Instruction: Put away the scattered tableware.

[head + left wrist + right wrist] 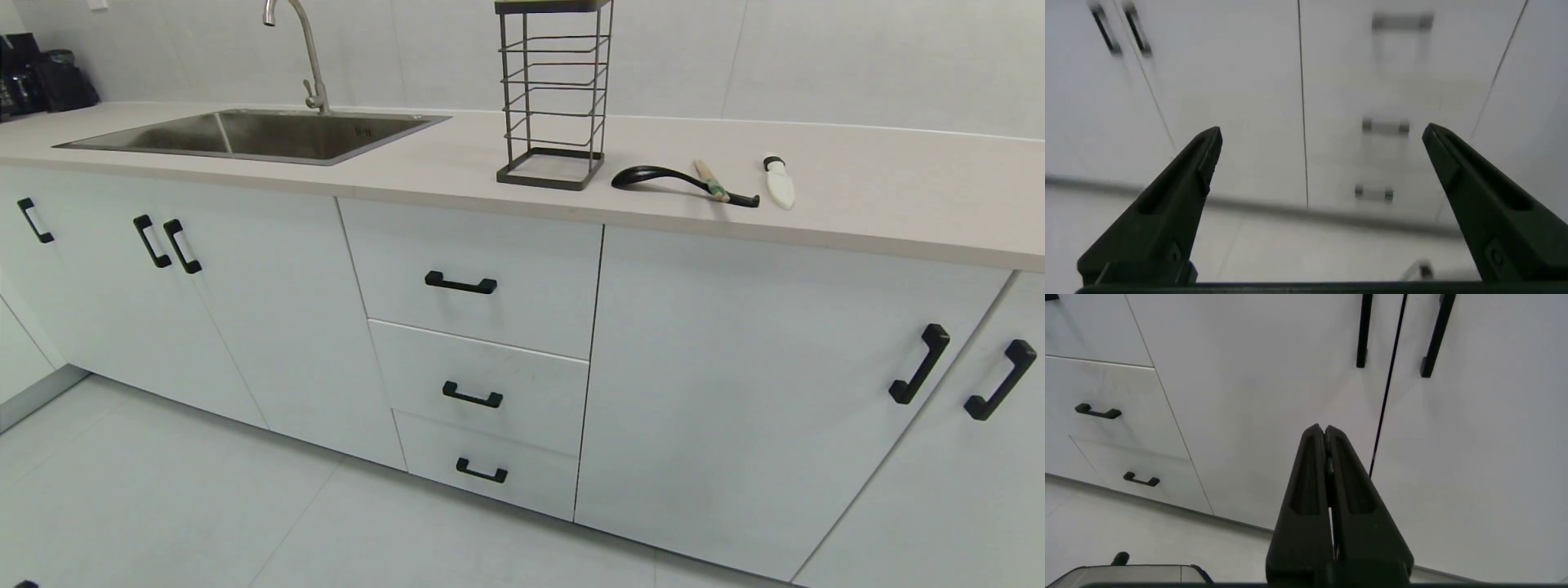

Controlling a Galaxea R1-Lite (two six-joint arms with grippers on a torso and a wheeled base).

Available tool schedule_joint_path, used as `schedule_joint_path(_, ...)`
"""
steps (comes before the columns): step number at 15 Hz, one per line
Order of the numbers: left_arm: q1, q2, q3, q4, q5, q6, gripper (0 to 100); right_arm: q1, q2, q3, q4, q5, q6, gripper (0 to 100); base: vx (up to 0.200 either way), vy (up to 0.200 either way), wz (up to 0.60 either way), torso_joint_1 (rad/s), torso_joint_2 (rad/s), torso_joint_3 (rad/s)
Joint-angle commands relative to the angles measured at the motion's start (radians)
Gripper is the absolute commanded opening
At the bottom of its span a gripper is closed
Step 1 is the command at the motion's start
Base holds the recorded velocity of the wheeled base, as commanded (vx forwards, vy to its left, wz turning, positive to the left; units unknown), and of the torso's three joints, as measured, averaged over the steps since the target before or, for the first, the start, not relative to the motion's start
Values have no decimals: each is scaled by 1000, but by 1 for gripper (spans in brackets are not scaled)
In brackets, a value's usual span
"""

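black ladle (665, 177), a wooden-handled utensil (711, 180) and a white utensil (780, 184) lie loose on the tabletop (882, 188) beside the wire rack (555, 90), probably their home. left end effector (1321, 131) is spread, right end effector (1325, 431) pressed together, both holding nothing and facing the cabinet fronts (1249, 367), so i'd guess no pickup yet.

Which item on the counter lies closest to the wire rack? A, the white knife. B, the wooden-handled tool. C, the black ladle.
C: the black ladle has its bowl right beside the base of the wire rack, while the wooden-handled tool crosses the ladle's handle farther off and the white knife lies farthest from the rack.
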Motion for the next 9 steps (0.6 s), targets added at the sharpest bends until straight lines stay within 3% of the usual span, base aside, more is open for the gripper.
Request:
schedule_joint_path(1, 22, 129, -56, -25, -96, 9, 100, 0, 2, 0, 0, 1, 0, 0, 0, 0, 0, 0, 0, 0)
schedule_joint_path(3, 22, 232, -86, -26, -189, 24, 100, 0, 2, 0, 0, 1, 0, 0, 0, 0, 0, 0, 0, 0)
schedule_joint_path(4, 20, 318, -114, -26, -240, 69, 100, 0, 2, 0, 0, 1, 0, 0, 0, 0, 0, 0, 0, 0)
schedule_joint_path(6, -15, 424, -123, -26, -321, 216, 100, 0, 2, 0, 0, 1, 0, 0, 0, 0, 0, 0, 0, 0)
schedule_joint_path(7, -43, 464, -125, -26, -343, 259, 100, 0, 2, 0, 0, 1, 0, 0, 0, 0, 0, 0, 0, 0)
schedule_joint_path(9, -89, 511, -125, -25, -346, 277, 100, 0, 2, 0, 0, 1, 0, 0, 0, 0, 0, 0, 0, 0)
